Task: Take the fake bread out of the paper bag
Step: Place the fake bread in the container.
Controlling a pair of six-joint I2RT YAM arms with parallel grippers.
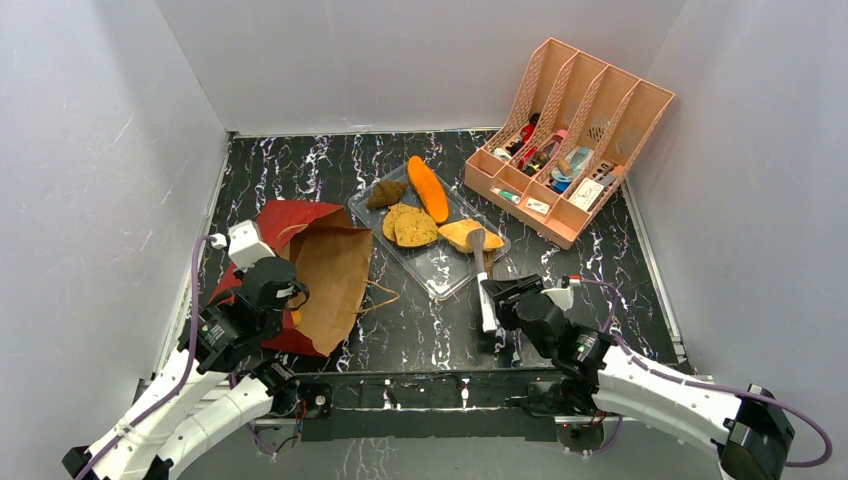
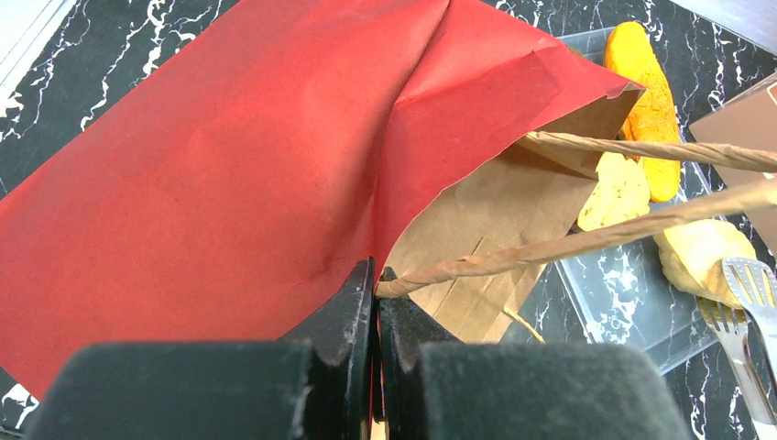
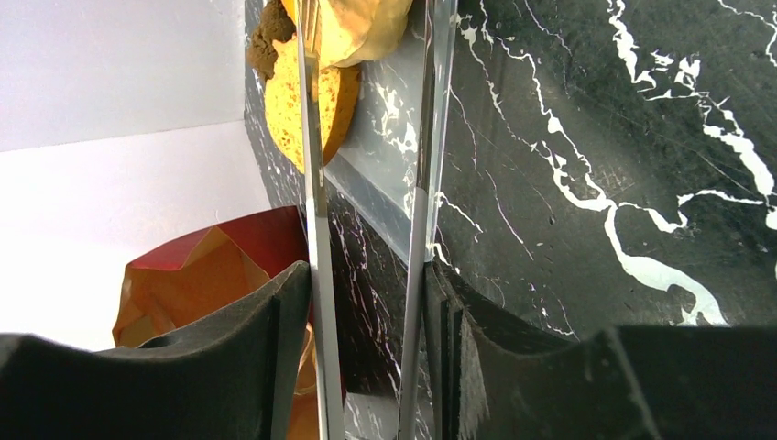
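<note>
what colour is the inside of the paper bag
Plain brown inside the paper bag, red outside. Shows best in the left wrist view.

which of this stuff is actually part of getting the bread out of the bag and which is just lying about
In the job:
- paper bag, pinched by left gripper
- fake bread on clear tray
- tongs in right gripper

Lying about:
- pink organizer of small odds and ends

The paper bag (image 2: 229, 156) is seen matt red outside, brown kraft inside; the tongs (image 3: 311, 229) are made of polished metal; the table (image 1: 430, 330) is finished glossy black.
</note>
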